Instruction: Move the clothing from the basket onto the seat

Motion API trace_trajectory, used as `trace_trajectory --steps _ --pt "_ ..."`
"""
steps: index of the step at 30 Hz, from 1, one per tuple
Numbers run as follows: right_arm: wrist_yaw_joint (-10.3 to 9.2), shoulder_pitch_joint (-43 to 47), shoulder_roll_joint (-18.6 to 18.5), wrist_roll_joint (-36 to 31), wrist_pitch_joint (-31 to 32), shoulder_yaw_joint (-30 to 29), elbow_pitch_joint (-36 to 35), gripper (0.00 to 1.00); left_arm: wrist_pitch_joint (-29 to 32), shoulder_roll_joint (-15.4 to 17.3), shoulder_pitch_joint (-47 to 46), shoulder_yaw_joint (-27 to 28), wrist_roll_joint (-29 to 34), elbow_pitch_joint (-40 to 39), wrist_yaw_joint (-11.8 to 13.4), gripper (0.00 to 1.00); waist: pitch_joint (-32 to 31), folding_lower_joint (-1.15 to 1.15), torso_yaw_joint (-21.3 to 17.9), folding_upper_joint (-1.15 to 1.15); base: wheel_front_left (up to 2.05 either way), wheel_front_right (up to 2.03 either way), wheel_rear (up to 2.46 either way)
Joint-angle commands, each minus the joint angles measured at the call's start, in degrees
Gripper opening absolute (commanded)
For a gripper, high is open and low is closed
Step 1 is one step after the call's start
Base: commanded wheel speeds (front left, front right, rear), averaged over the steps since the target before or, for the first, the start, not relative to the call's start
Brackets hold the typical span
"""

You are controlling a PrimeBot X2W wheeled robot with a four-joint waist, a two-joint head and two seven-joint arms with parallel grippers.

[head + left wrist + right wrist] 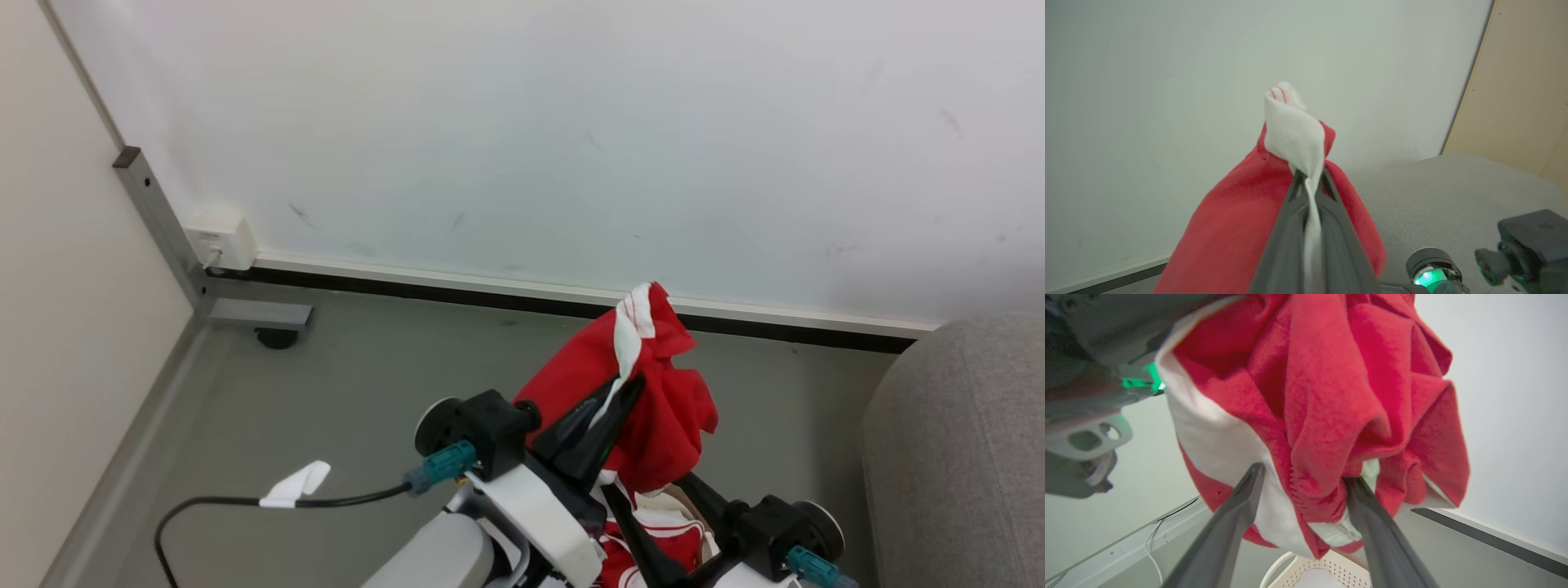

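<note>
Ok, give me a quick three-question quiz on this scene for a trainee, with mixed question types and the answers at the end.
1. True or false: the left gripper is shut on the clothing.
2. In the head view, the seat lies: A) to the right of the held clothing; B) directly under it; C) to its left.
3. Fill in: the right gripper is ___, with one finger on each side of the hanging clothing; the basket shows below it in the right wrist view.
Key: 1 true; 2 A; 3 open.
</note>
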Motion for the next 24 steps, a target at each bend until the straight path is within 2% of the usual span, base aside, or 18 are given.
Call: trace_trajectory --steps 1,12,13,14,15,24 --pt "-0.12 -1.0 -0.41 0.06 0.03 0.24 0.49 1.0 0.14 -0.01 -0.2 -0.17 -0.33 -0.2 0.09 0.0 -0.16 0.0 0.53 0.0 0.0 0.0 0.0" --pt "-0.12 -5.82 -1.22 -1.3 0.03 3.06 5.34 1.0 0.24 -0.12 0.89 -5.2 -3.57 -0.71 0.08 0.0 -0.94 0.0 1.92 0.0 0.0 0.0 0.0" --pt "-0.12 -5.9 -1.31 -1.07 0.03 3.41 5.57 0.82 0.24 -0.11 0.92 -5.32 -3.71 -0.64 0.08 0.0 -1.0 0.0 1.95 0.0 0.0 0.0 0.0" --pt "-0.12 -6.06 -1.39 -0.82 0.03 3.63 5.76 0.36 0.2 -0.07 0.85 -5.32 -4.0 -0.54 0.08 0.0 -1.02 0.0 1.97 0.0 0.0 0.0 0.0" --pt "-0.12 -6.15 -1.48 -0.58 0.03 3.74 5.95 0.0 0.12 0.02 0.73 -5.2 -4.22 -0.42 0.09 0.0 -1.04 0.0 1.98 0.0 0.0 0.0 0.0" --pt "-0.12 -6.01 -1.87 0.88 0.03 3.54 5.57 0.0 -0.54 1.09 -0.21 -3.47 -5.08 -0.11 0.86 0.0 -0.6 0.0 1.02 0.0 0.0 0.0 0.0"
